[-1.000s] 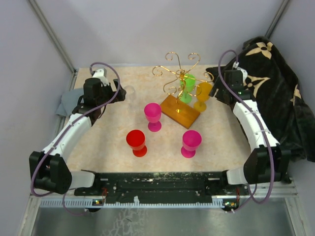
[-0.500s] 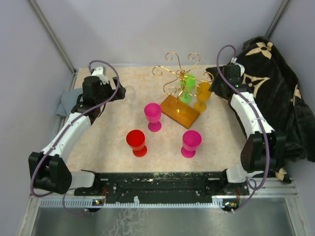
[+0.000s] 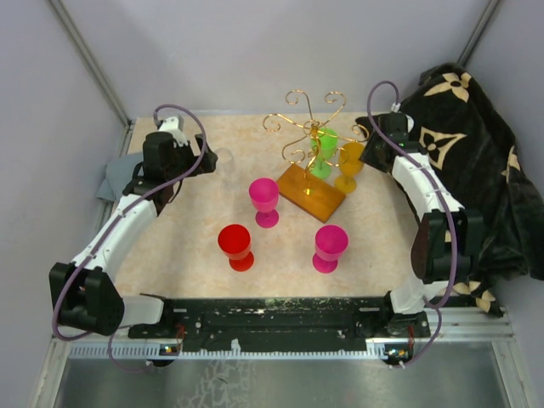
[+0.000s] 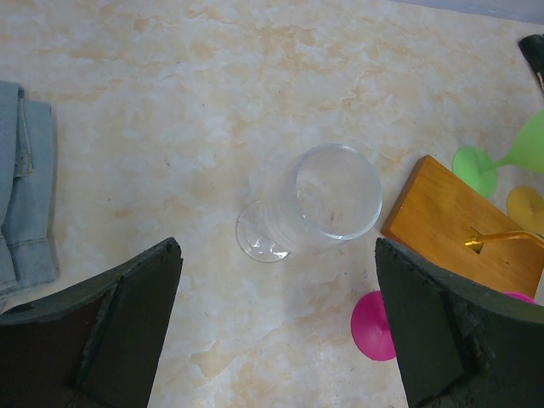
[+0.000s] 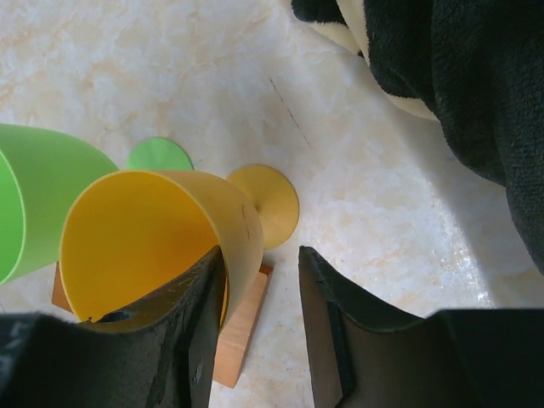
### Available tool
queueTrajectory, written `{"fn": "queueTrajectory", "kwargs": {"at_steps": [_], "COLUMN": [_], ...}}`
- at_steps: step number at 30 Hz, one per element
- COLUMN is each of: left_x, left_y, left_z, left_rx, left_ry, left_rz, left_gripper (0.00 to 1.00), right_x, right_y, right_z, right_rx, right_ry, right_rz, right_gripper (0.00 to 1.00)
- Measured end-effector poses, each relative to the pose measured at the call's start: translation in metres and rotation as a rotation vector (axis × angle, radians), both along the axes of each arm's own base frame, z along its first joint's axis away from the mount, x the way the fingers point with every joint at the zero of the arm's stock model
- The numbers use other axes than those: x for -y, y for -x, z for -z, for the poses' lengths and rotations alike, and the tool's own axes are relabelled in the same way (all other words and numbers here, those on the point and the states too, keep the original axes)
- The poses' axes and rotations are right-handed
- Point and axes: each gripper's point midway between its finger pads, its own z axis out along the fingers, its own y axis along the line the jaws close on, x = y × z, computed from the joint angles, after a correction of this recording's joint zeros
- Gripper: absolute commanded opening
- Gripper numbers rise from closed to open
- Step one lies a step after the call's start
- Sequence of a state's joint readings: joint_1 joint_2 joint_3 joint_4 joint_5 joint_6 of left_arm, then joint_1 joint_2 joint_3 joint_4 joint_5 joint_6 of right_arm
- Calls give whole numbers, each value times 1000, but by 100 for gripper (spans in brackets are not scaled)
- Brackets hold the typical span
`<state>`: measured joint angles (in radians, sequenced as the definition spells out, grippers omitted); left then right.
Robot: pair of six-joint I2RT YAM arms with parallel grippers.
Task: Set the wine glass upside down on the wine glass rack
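Note:
The gold wire wine glass rack point(image 3: 310, 127) stands on its amber-brown base point(image 3: 310, 194) at the back middle of the table. A yellow glass point(image 3: 350, 158) and a green glass point(image 3: 325, 144) stand upright beside it. My right gripper point(image 3: 375, 144) is at the yellow glass point(image 5: 144, 229). Its jaws are partly open and straddle the rim, one finger point(image 5: 191, 323) inside the bowl. My left gripper point(image 3: 194, 161) is open above a clear glass point(image 4: 336, 191) that stands upright; it also shows faintly in the top view point(image 3: 223, 159).
Two pink glasses point(image 3: 264, 200) point(image 3: 330, 246) and a red glass point(image 3: 235, 246) stand upright in front of the rack. A black patterned cloth point(image 3: 476, 144) lies at the right. A folded denim cloth point(image 4: 21, 187) lies at the left edge.
My right arm has swung left and back, bringing its gripper up to the yellow glass. The left arm has barely moved.

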<state>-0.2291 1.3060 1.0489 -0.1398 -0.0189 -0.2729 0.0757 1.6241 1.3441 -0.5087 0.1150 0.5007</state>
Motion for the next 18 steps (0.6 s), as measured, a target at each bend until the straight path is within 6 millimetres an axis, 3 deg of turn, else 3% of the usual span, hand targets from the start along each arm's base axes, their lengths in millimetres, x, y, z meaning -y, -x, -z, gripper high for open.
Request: {"fn": "queueTrajectory", "kwargs": {"at_steps": [6, 8, 11, 18], "left_x": [0, 0, 1, 1], "left_y": [0, 0, 0, 0], "left_z": [0, 0, 1, 1], "left_rx": [-2, -3, -6, -8], "left_ry": [1, 5, 11, 17], "left_rz": [-1, -2, -4, -7], "left_gripper": [100, 100, 100, 100], "right_x": [1, 2, 4, 12], "right_y": [0, 0, 1, 6], "right_z": [0, 0, 1, 5], "right_rx": [-2, -2, -7, -34], "right_ry": [10, 14, 22, 59], "right_rz": [-4, -2, 3, 25], "right_gripper": [16, 15, 0, 0]}}
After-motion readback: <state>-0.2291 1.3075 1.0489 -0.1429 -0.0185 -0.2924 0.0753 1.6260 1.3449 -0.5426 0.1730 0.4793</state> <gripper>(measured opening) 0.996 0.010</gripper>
